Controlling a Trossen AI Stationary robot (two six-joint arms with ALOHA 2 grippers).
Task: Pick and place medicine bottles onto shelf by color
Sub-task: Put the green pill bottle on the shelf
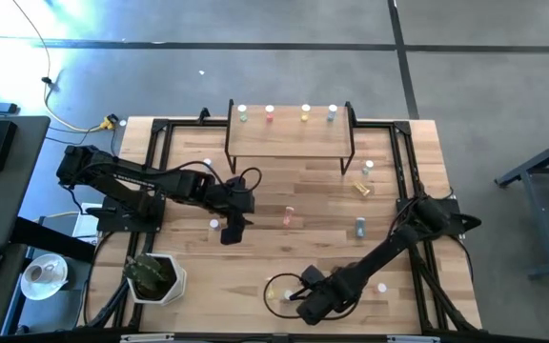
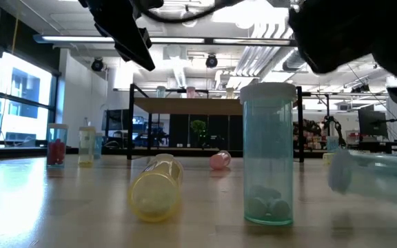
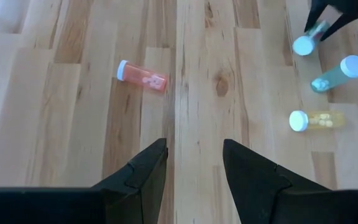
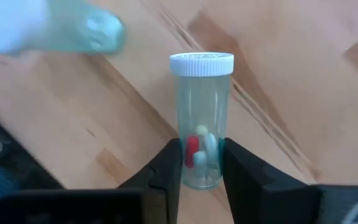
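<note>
My right gripper (image 4: 201,146) is low over the table's near edge (image 1: 305,310), shut on a pale green bottle (image 4: 201,118) with a white cap that lies on its side. My left gripper (image 3: 194,149) hangs open above the table's middle left (image 1: 229,232) with nothing between its fingers. The shelf (image 1: 289,141) stands at the far side. Green, red, yellow and blue bottles (image 1: 270,113) stand in a row at its far edge. A pink bottle (image 3: 143,76) lies on its side on the table ahead of my left gripper. My right gripper pinches the pale green bottle's body near its bottom end (image 4: 201,175), far from the cap (image 4: 201,62), between its two fingers (image 4: 166,168). The fingers come steeply from above and lie across the bottle. The bottle lies lengthwise along the wood; whether it rests on it does not show.
A teal bottle (image 2: 269,155) stands upright right beside the held one, and a yellow bottle (image 2: 157,187) lies on its side close by. More bottles (image 1: 359,227) are scattered at the middle right. A plant pot (image 1: 153,276) sits at the near left corner.
</note>
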